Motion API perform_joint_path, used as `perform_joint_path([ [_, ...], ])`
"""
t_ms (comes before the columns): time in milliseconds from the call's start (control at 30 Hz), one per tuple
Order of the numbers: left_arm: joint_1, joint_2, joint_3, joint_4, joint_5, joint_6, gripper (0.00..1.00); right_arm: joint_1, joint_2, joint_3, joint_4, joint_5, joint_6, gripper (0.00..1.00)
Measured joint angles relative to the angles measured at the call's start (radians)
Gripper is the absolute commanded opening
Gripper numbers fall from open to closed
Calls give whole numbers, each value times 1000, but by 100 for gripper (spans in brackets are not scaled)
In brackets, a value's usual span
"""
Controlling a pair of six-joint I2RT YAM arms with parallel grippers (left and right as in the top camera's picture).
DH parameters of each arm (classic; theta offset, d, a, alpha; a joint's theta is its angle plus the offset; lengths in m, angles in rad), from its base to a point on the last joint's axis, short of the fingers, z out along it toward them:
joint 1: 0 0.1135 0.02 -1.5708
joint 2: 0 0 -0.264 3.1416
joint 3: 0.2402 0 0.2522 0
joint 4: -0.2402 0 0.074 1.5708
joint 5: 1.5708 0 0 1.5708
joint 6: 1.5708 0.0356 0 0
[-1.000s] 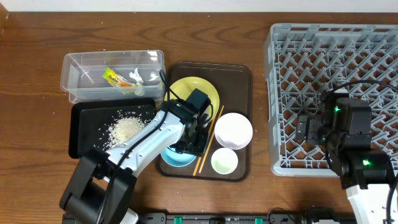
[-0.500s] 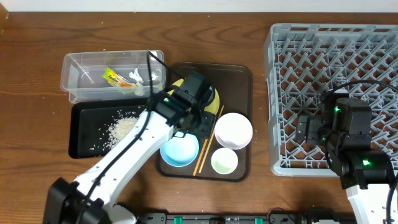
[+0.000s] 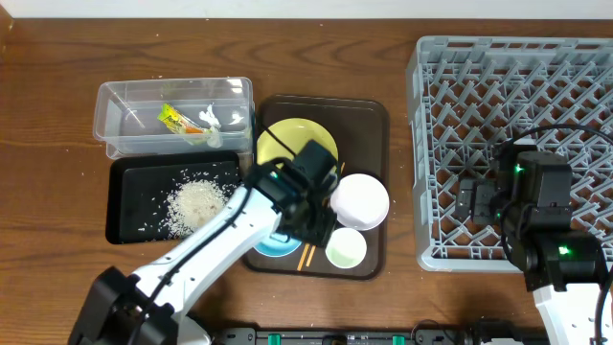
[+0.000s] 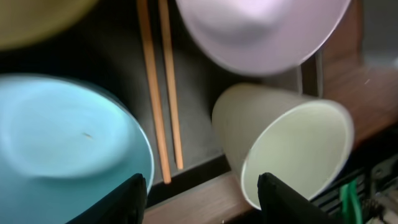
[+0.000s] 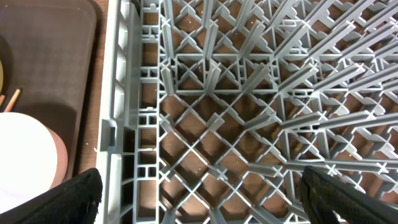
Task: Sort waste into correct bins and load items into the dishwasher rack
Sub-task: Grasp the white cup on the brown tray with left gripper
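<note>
Left gripper (image 4: 202, 190) now above chopsticks (image 4: 152, 93), wooden tabletop (image 3: 57, 144)

Even bright overhead light; left wrist view dim, motion-blurred.

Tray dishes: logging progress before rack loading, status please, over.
Left gripper open, empty, by chopsticks. Right gripper open, empty, above rack. Plate, white bowl, blue bowl, cup on tray, none racked. No obstruction seen.

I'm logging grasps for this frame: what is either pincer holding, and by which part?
Nothing is held. The left pincer is open above the chopsticks; the right pincer is open over the dishwasher rack.
</note>
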Motion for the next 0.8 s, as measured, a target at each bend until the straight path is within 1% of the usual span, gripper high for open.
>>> perform_joint_path([
  [100,-23,4,-37,22,1,-4,59,0,0,0,-1,0,0,99],
  [233,-47,5,-66,80,1,-22,51,0,0,0,-2,0,0,99],
  [267,-51,5,-72,96,1,-29,46,0,0,0,-2,0,0,99],
  [400,-64,5,-94,132,1,-53,33,0,0,0,-7,0,0,99],
  [633,-75,5,-107,136,4,-65,21,0,0,0,-9,0,0,99],
  [700,-75,6,-107,137,4,-81,15,0,0,0,-10,0,0,99],
  [767,-75,16,-107,140,5,-87,11,0,0,0,-13,0,0,99],
  [800,-75,22,-107,142,5,-87,7,0,0,0,-14,0,0,99],
])
